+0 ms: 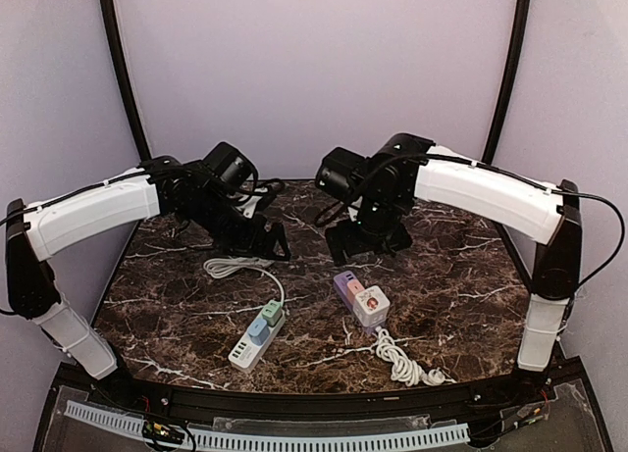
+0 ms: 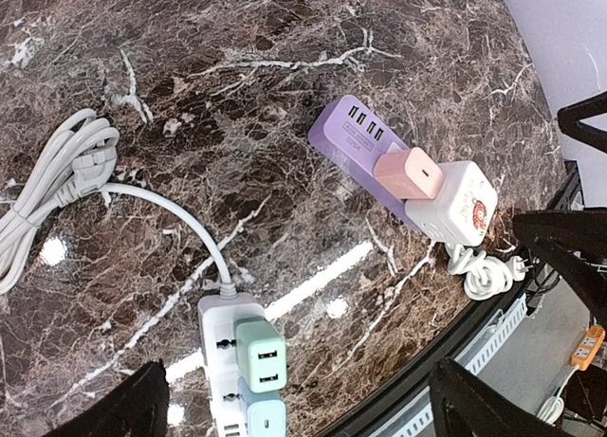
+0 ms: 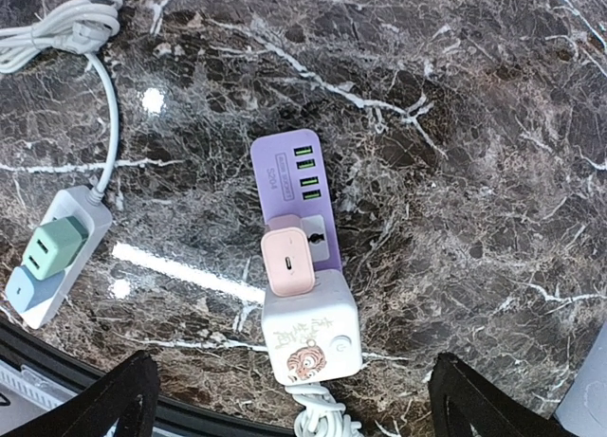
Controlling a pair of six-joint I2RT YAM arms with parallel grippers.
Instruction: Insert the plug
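A white power strip (image 1: 243, 352) lies at the front left with a green plug (image 1: 272, 314) and a pale blue plug (image 1: 257, 327) seated in it. A purple power strip (image 1: 343, 278) lies at centre with a pink plug (image 1: 355, 290) and a white cube adapter (image 1: 371, 303) on it. My left gripper (image 1: 270, 241) hovers behind the white strip (image 2: 216, 333), open and empty. My right gripper (image 1: 368, 241) hovers behind the purple strip (image 3: 294, 176), open and empty. In the right wrist view the pink plug (image 3: 288, 262) sits against the cube (image 3: 311, 328).
The white strip's cable is coiled (image 1: 231, 266) under the left gripper. The purple strip's white cable is coiled (image 1: 402, 359) near the table's front edge (image 1: 324, 398). Purple walls close in the back and sides.
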